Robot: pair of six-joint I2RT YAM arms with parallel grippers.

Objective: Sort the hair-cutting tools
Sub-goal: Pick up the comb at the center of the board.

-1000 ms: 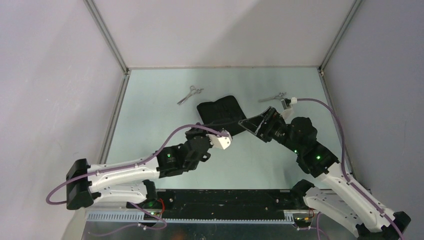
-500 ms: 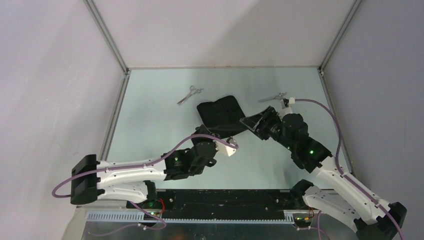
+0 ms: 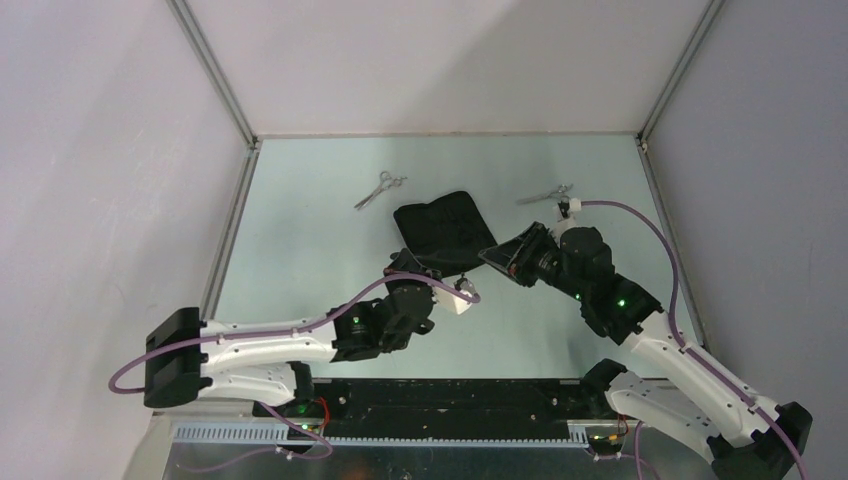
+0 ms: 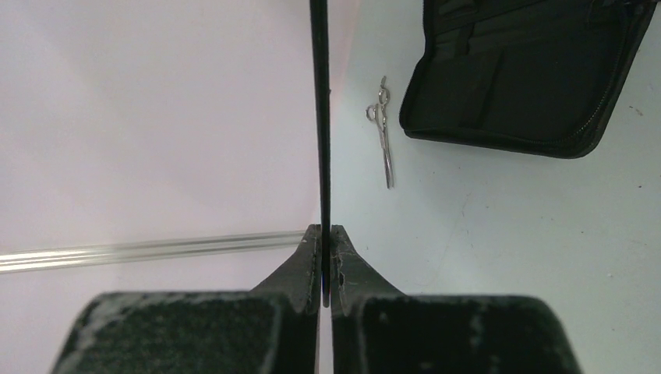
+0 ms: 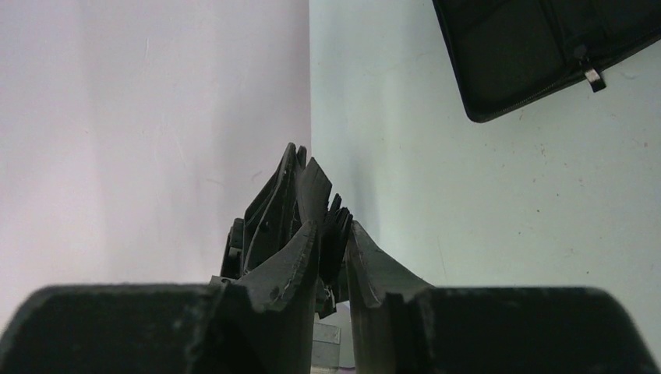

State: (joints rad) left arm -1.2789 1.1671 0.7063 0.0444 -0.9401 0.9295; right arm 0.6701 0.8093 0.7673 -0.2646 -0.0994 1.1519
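While the left gripper (image 4: 324, 241) pinches the handled comb (image 4: 319, 117), the right gripper (image 5: 334, 234) closes on the same comb (image 5: 304, 187). The case (image 4: 522, 78) lies open.

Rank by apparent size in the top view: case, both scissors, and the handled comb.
1. Case.
2. Handled comb, partly hidden, so its place is unsure.
3. Left scissors and right scissors look alike; no ranking between them.

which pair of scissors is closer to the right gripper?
The scissors right of the zip case, just beyond the right gripper. The other scissors lie left of the case.
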